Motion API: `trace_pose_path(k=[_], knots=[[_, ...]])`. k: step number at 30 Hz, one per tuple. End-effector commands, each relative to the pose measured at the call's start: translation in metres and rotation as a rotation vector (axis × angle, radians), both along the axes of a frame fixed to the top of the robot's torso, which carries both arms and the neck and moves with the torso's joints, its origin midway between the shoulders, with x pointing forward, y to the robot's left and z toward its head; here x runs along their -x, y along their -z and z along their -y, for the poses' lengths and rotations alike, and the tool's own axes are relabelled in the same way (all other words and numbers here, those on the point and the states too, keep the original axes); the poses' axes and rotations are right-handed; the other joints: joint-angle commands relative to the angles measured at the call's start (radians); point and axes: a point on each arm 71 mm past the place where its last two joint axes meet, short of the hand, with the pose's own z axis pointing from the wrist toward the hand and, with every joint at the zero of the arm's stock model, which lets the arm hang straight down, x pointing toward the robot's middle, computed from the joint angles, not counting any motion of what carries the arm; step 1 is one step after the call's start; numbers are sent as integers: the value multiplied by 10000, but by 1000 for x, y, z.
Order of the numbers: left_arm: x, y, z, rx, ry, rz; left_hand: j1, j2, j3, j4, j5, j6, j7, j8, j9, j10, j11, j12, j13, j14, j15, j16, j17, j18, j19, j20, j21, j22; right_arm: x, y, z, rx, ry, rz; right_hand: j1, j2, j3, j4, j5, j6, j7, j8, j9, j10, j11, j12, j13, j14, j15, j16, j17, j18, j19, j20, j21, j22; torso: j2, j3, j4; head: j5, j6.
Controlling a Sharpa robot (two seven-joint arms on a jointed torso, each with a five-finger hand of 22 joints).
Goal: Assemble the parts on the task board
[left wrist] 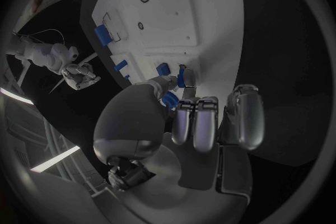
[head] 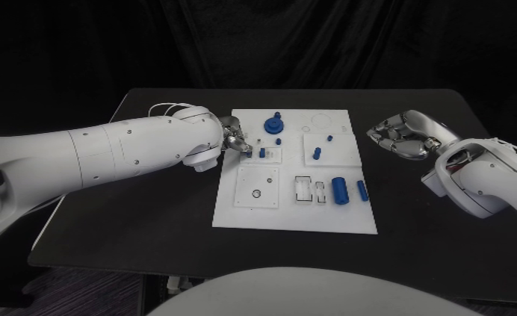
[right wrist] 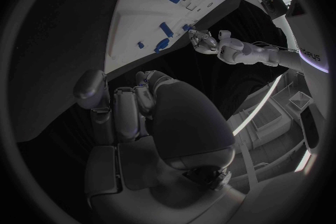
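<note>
1. Where the white board (head: 296,215) lies in the middle of the black table (head: 140,211), several blue parts sit on it: a round knobbed piece (head: 273,124) near the far edge, a small peg (head: 279,141) just in front of it, and another short peg (head: 317,154) to its right.
2. Nearer the front of the board, a thick blue cylinder (head: 339,190) lies beside a thinner blue pin (head: 362,191), both close to the rectangular slots (head: 311,189).
3. A small blue part (head: 262,153) stands at the board's left edge, just beside the left hand (head: 236,142); in the left wrist view this part (left wrist: 185,77) shows between the fingertips (left wrist: 170,83), which are drawn together on it, while the other fingers (left wrist: 204,120) are curled in.
4. The left arm (head: 102,152) reaches in over the table's left side, with its hand above the board's left rim.
5. The right hand (head: 403,135) is above the bare table to the right of the board, well apart from every part; its fingers (right wrist: 119,109) are curled in toward the palm with nothing in them.
</note>
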Motion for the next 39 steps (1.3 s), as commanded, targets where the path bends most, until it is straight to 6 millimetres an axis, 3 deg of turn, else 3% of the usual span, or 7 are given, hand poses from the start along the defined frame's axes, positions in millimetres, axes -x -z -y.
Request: trace_pose_path(k=[1,8,21,25,29,33,39], knots=[[2,0,2,187,98,11,-50,84,-3,55,-27,22,-25,-20,-12,1054,-26,27,2633,1057,-46,26,2635,123,-63,-22,-31,1612,1,2,1,53,83,-126,96,5,46,2,55,64,6,-37,-9,-53,18,-67,-17,-68,8,-41,517,65,-76,21,-45,1200,-2,-3,4,-16,2],[2,2,3,184,129,-28,-58,56,-16,45,-43,-27,-17,-50,-19,1054,-21,27,2633,1057,-41,26,2635,128,-78,-19,-59,1603,1,2,0,52,77,-137,96,5,46,2,55,64,6,-37,-9,-53,18,-67,-17,-68,8,-41,517,65,-76,21,-45,1200,-1,-2,1,-11,2],[4,9,3,159,120,-163,-143,114,-143,81,-730,-202,50,-204,-79,1054,41,27,2633,1057,12,26,2635,144,-121,27,-168,1587,1,3,0,73,88,-202,96,5,46,2,55,64,6,-37,-9,-53,18,-67,-17,-68,8,-41,517,65,-76,21,-45,1200,-2,-2,2,-16,2],[4,11,2,123,81,-208,-322,159,-419,251,-1770,-255,97,-314,-159,1054,84,27,2633,1057,52,26,2635,152,-137,66,-231,1587,1,3,1,78,96,-220,96,5,46,2,55,64,6,-37,-9,-53,18,-67,-17,-68,8,-41,517,65,-76,21,-45,1200,-1,-1,1,-18,2],[5,12,0,54,55,-299,-443,143,-864,404,-2211,-301,136,-434,-271,1054,122,27,2633,1057,82,26,2635,157,-143,101,-275,1593,1,3,1,93,112,-250,96,5,46,2,55,64,6,-37,-9,-53,18,-67,-17,-68,8,-41,517,65,-76,21,-45,1200,-1,-2,0,-7,2],[6,14,-1,-54,42,-434,-687,87,-1633,746,-3383,-381,245,-674,-554,1054,216,27,2633,1057,164,26,2635,175,-172,167,-382,1592,1,3,1,106,113,-288,96,5,46,2,55,64,6,-37,-9,-53,18,-67,-17,-68,8,-41,517,65,-76,21,-45,1200,-2,-2,1,-8,2],[6,15,-4,-237,-34,-606,-914,63,-2196,1010,-3732,-444,305,-825,-757,1054,273,27,2633,1057,212,26,2635,190,-198,214,-467,1587,1,4,1,126,107,-353,84,-5,65,-6,55,54,8,-49,-14,-64,18,-78,-37,-70,4,-47,511,71,-86,17,-75,1193,0,-2,2,5,2]])
